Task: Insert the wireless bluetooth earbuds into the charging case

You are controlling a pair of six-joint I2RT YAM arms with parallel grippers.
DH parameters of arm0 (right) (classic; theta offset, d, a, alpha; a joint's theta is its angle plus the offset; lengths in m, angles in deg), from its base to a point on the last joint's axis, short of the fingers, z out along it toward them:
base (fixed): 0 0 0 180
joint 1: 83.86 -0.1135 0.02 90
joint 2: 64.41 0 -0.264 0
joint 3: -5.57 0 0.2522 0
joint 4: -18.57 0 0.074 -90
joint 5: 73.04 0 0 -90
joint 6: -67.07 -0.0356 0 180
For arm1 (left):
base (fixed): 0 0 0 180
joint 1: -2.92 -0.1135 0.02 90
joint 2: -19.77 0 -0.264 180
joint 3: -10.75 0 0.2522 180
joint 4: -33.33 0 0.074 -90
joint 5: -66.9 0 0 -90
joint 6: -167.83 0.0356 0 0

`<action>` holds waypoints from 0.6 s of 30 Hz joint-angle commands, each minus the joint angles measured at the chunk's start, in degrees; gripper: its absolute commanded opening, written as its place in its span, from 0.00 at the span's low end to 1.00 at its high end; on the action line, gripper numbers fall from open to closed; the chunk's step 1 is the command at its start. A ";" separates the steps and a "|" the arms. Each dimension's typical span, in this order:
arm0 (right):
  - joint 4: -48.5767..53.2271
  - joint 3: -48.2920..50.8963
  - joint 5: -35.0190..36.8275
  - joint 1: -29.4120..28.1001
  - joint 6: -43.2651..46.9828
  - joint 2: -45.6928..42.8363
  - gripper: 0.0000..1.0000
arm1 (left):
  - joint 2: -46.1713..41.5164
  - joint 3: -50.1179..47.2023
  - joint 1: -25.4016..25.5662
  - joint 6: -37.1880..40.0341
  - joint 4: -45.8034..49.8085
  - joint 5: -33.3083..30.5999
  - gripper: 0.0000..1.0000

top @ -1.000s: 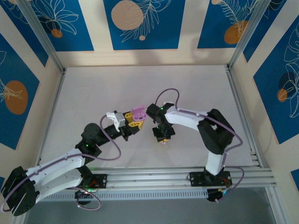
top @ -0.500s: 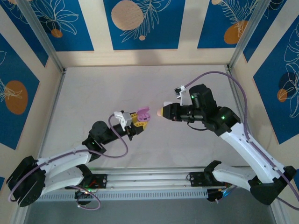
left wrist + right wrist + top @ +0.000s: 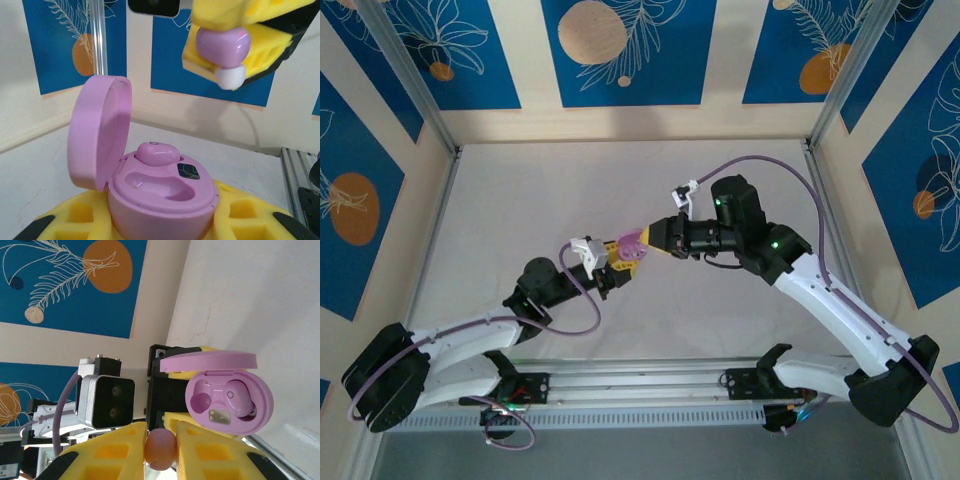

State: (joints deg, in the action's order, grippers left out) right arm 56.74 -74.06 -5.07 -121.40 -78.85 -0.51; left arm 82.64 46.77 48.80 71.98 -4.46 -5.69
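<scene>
R arm's (image 3: 820, 290) closed in: R jaws pinch bud (image 3: 222, 47), L jaws clamp case (image 3: 165, 212); align w/ empty socket (image 3: 155, 182), lower slow.

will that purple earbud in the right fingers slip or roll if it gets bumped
Probably slippery: the earbud is smooth, glossy and rounded, gripped by the yellow fingers over a small patch. With no flat side showing, it would likely roll if dropped. It looks light, so bumping the case rim could twist it.
</scene>
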 commanded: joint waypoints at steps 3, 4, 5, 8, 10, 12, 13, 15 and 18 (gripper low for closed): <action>-1.73 0.14 -0.26 -1.10 -1.71 0.82 0.21 | 0.57 1.99 0.87 0.49 -3.71 -0.80 0.27; -1.60 -0.09 0.10 -1.29 -1.65 1.14 0.21 | 0.66 2.00 0.97 0.40 -3.80 -0.80 0.27; -1.48 -0.37 0.46 -1.69 -1.60 1.56 0.21 | 0.78 2.07 0.97 0.40 -3.90 -0.88 0.27; -0.48 -1.72 2.15 -3.08 -0.82 3.07 0.21 | 1.19 2.08 1.06 0.31 -4.57 -0.94 0.27; 0.82 -2.82 3.47 -4.04 -0.05 4.22 0.21 | 1.50 2.08 1.07 0.09 -5.00 -0.89 0.27; 1.60 -3.61 4.50 -4.79 0.58 5.36 0.21 | 1.61 2.16 1.16 -0.13 -5.35 -0.89 0.27; 1.56 -3.75 4.80 -5.05 0.56 5.60 0.21 | 1.61 2.17 1.16 -0.11 -5.40 -0.84 0.27; 1.52 -4.13 5.44 -5.65 0.68 6.35 0.21 | 1.63 2.17 1.18 -0.05 -5.38 -0.76 0.27; 2.71 -4.99 7.44 -6.36 1.31 6.98 0.21 | 1.38 2.17 1.16 -0.05 -5.32 -0.71 0.27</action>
State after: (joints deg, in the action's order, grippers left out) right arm 57.50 -76.55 -0.15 -127.02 -78.94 6.18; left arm 84.15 46.95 49.24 71.96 -6.77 -6.12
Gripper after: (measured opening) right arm 0.212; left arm 0.323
